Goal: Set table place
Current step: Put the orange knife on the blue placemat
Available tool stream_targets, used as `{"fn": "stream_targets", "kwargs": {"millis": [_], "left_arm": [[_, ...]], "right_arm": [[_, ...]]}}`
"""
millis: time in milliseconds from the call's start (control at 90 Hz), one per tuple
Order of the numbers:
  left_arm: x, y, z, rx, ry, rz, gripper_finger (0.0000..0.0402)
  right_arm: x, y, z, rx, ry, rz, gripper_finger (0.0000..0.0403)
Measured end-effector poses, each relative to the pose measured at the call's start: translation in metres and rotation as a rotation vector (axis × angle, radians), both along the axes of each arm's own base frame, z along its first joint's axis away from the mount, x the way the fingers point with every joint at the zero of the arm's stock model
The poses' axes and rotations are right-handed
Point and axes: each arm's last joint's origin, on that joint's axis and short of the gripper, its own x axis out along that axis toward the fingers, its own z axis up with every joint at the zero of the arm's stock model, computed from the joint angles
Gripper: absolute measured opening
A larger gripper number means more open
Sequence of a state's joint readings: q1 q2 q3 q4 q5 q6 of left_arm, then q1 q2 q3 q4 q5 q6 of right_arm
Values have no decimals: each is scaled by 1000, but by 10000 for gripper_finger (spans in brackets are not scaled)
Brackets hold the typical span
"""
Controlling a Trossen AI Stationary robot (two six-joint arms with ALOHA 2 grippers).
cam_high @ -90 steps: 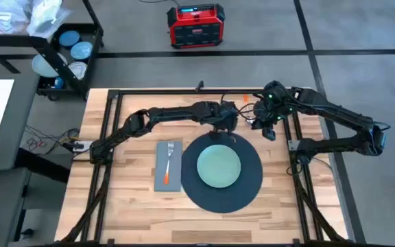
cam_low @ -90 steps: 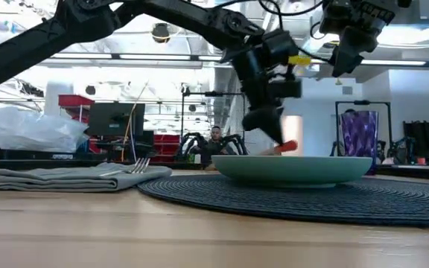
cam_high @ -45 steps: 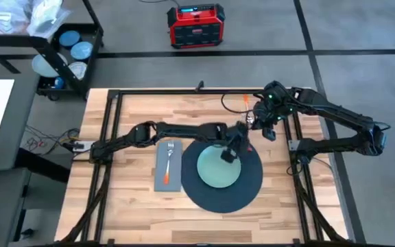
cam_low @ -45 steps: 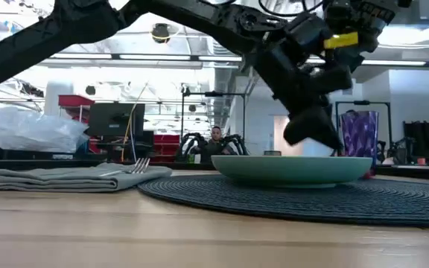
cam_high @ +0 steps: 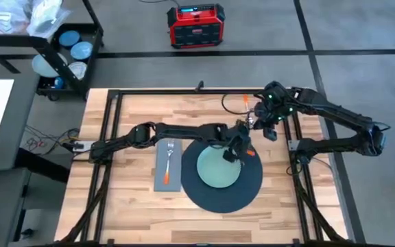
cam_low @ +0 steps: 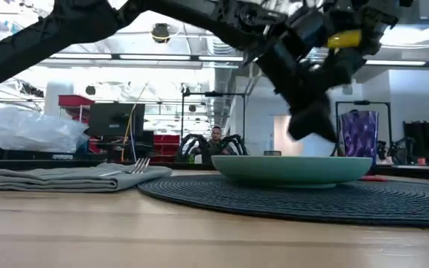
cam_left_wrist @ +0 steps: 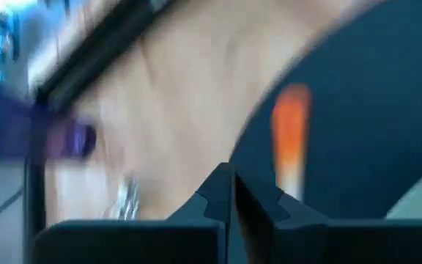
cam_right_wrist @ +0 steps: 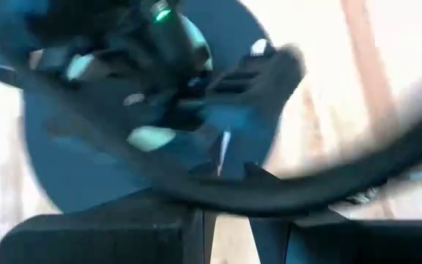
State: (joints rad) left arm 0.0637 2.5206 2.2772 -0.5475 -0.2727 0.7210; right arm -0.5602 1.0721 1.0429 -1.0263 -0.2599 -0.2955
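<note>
A pale green plate (cam_high: 218,167) sits on the dark round mat (cam_high: 211,197). Left of the mat lies the grey napkin (cam_high: 163,177) with the fork (cam_high: 169,154) on top. My left gripper (cam_high: 235,152) hangs shut just above the plate's far right rim, clear of it in the low view (cam_low: 311,132). An orange-handled utensil (cam_left_wrist: 291,139) lies on the mat right of the plate, just ahead of the left fingers. The purple cup (cam_left_wrist: 72,139) stands on the wood beyond. My right gripper (cam_high: 260,125) waits over the table's far right part.
Another orange-handled piece (cam_high: 245,100) lies near the table's far edge. A black cart with blue plates (cam_high: 64,48) and a red box (cam_high: 195,26) stand on the floor beyond the table. Bare wood (cam_high: 136,213) runs along the near edge.
My left gripper has swung from behind the plate toward the table's right and near side, across the plate's far rim. The orange-handled utensil seen under it a second ago now lies on the mat right of the plate.
</note>
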Motion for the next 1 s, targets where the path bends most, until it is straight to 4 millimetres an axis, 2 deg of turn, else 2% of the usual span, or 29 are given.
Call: {"fn": "stream_targets", "kwargs": {"millis": [89,200,356,467,578,667,744,833,1000], "left_arm": [[-3,6,-1,10,27,62,0],[-11,7,5,-11,70,88,0],[-42,11,52,-125,144,163,0],[-68,12,81,-204,188,250,0],[-89,5,109,-264,196,315,0],[-101,-5,121,-276,231,328,0],[-106,-12,117,-285,290,345,0],[-109,-20,102,-294,367,346,0],[-116,-27,44,-310,545,352,0]], "right_arm": [[1,-9,-6,-27,-26,-87,44],[-3,-15,-22,-19,11,-126,8],[-11,-14,-40,22,56,-176,1],[-7,-7,-47,58,17,-155,0],[-4,5,-61,112,41,-135,0],[-3,16,-70,136,45,-118,0],[-4,23,-75,153,42,-119,0],[-2,32,-78,156,36,-120,0],[3,43,-76,140,0,-90,0]]}}
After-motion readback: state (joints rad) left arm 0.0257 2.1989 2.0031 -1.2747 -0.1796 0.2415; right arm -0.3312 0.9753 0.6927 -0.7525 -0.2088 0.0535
